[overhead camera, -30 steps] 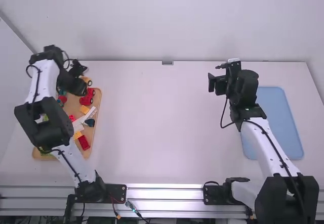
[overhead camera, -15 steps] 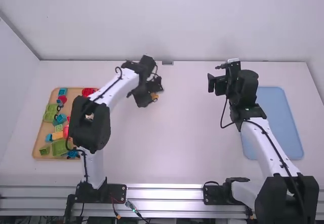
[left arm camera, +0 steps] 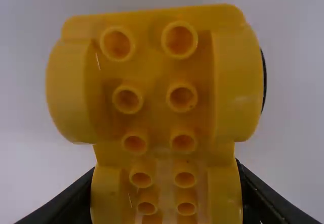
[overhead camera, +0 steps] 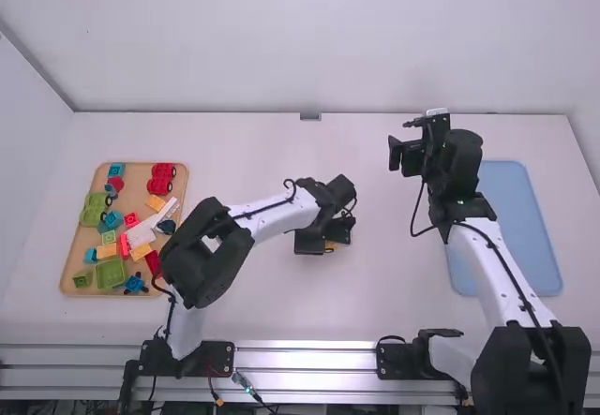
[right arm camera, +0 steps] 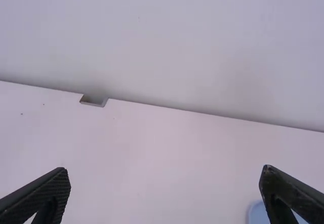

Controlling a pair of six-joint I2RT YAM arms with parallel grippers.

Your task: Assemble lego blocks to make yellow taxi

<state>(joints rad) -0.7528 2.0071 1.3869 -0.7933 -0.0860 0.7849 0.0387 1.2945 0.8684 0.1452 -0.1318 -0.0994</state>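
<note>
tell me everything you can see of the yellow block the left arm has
The yellow block looks like smooth, slightly glossy plastic. Its top faces the wrist camera, showing two columns of round hollow studs and rounded bulges on both sides. A thin dark curve, perhaps a wheel, peeks past one bulge. The left gripper holds it by its sides, over the middle of the table.

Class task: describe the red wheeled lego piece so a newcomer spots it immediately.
Find the wooden tray at the table's left, then its far right corner. There sits the red wheeled piece, with black wheels on its right side; the neighbouring block is orange and wheelless.
</note>
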